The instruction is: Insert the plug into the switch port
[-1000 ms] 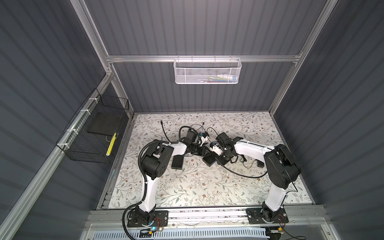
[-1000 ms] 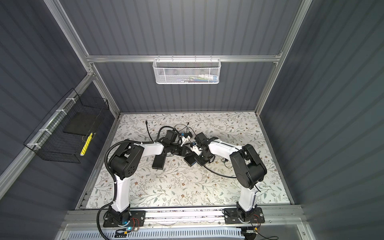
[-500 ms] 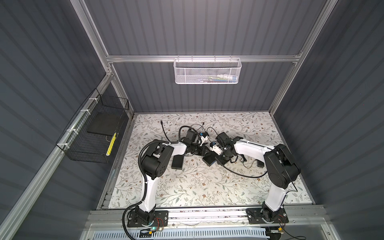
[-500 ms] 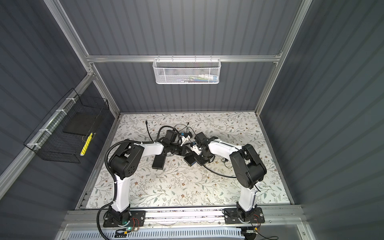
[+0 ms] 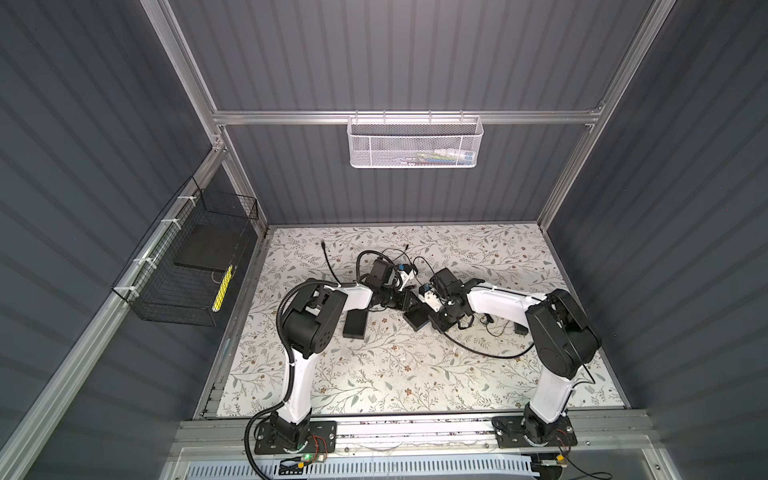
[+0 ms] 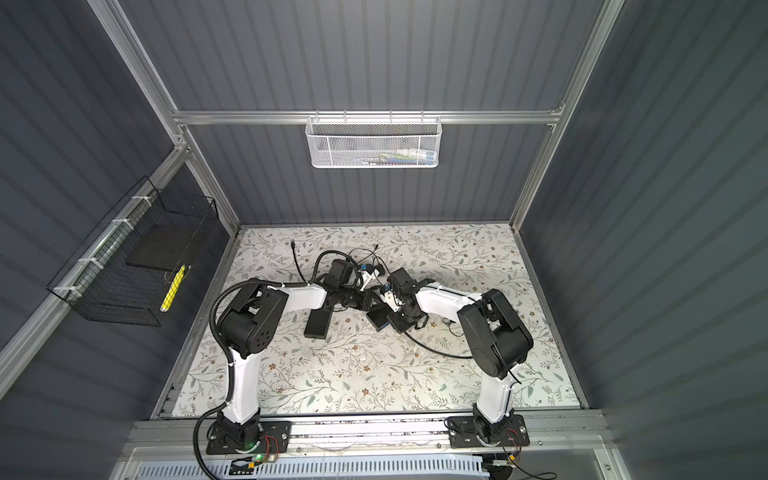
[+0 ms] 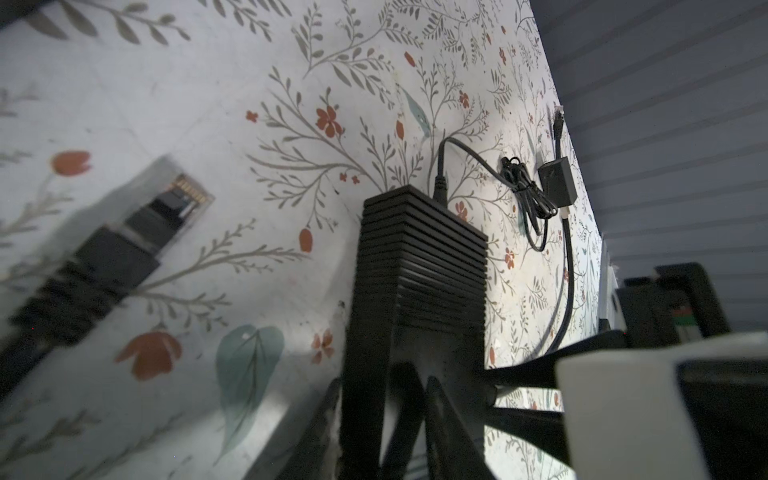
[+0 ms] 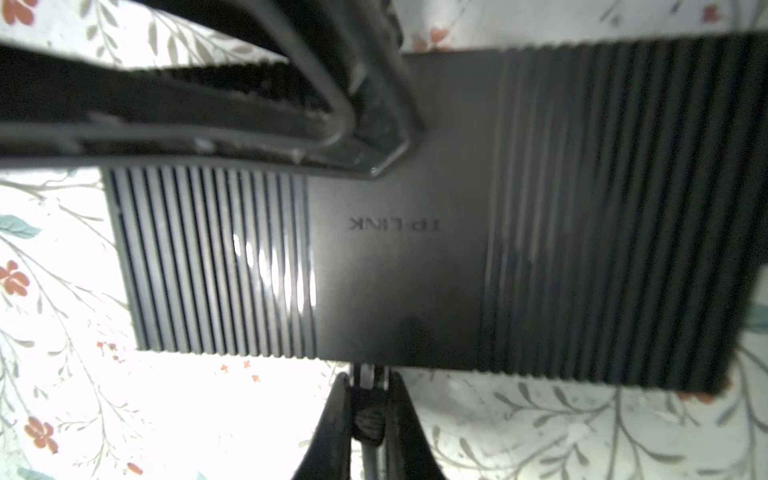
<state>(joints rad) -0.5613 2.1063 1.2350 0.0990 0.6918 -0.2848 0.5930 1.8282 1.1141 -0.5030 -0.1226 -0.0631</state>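
The flowery worktop (image 5: 374, 374) is the biggest thing here. A black wire basket (image 5: 166, 307) hangs on the left wall, and a white basket (image 5: 415, 145) hangs on the back wall.

The switch (image 8: 415, 270) is a black box with ribs. It sits near the middle of the worktop, a little toward the back edge. The word "TP-LINK" on its smooth middle strip shows upside down in the right wrist view.

A flat black box (image 5: 355, 324) lies beside the switch, toward the left edge. A small black charger (image 7: 557, 183) with a bundled wire lies toward the right edge.

The left gripper (image 5: 406, 301) has its fingers (image 8: 249, 137) set narrow, one of them over the middle of the switch.

The right gripper (image 8: 368, 380) squeezes the plug (image 8: 368, 419) tight. The front of the plug touches the long side of the switch. I cannot tell if it is inside a port.

A spare plug (image 7: 170, 199), clear with gold strips, lies loose on the worktop.
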